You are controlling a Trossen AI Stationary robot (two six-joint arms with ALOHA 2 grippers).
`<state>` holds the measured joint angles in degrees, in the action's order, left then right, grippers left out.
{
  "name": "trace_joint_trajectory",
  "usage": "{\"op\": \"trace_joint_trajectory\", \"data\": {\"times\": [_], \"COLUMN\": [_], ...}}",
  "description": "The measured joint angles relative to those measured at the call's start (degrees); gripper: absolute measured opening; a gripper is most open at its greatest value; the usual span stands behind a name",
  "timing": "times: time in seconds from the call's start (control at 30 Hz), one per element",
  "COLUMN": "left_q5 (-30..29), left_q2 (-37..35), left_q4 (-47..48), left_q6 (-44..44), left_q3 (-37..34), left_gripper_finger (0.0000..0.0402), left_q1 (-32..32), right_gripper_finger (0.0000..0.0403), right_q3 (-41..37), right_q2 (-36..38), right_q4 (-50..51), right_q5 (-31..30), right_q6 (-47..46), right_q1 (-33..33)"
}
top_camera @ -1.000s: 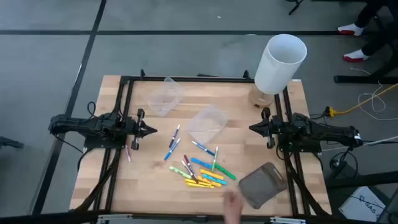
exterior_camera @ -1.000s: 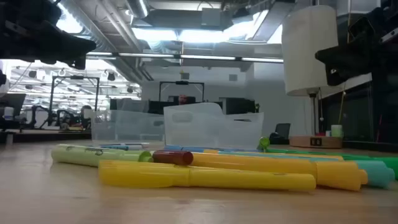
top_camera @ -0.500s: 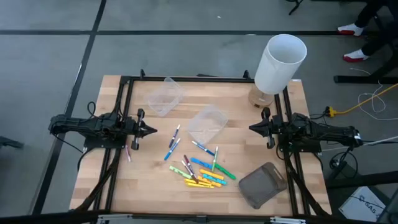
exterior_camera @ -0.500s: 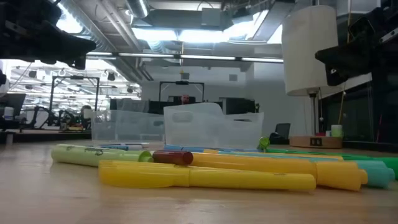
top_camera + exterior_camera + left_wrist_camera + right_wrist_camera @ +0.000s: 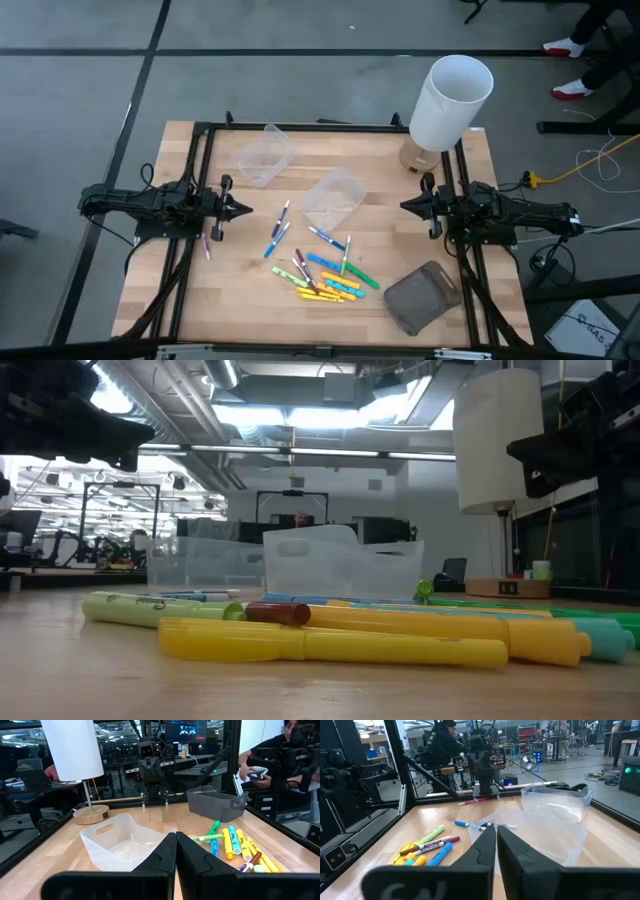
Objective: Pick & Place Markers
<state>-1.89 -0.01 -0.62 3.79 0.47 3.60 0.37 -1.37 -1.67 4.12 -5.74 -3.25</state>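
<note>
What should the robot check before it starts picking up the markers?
1. Markers in reach: ok. The markers lie loose on the table between both arms.
2. Left gripper empty: ok. Its fingers are shut on nothing, off to the table's left side.
3. Right gripper empty: ok. Its fingers are shut on nothing, at the right side.
4. Fingers ready to grab: not ok. Both pairs must open first.
5. Somewhere to put markers: ok. Two clear tubs and a grey bin stand upright.
6. Which tub is the right one: cannot tell.
</note>
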Motion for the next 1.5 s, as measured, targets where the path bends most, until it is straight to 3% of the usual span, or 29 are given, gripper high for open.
{"op": "trace_joint_trajectory", "data": {"times": [1.27,1.5], "left_q5": [0.0,0.0], "left_q2": [0.0,0.0], "left_q4": [0.0,0.0], "left_q6": [0.0,0.0], "left_q3": [0.0,0.0], "left_gripper_finger": [0.0004,0.0004], "left_q1": [0.0,0.0], "right_gripper_finger": [0.0019,0.0019], "right_q3": [0.0,0.0], "right_q2": [0.0,0.0], "right_q4": [-0.3,-4.1], "right_q5": [0.0,0.0], "right_q6": [0.0,-1.5], "right_q1": [0.0,0.0]}}
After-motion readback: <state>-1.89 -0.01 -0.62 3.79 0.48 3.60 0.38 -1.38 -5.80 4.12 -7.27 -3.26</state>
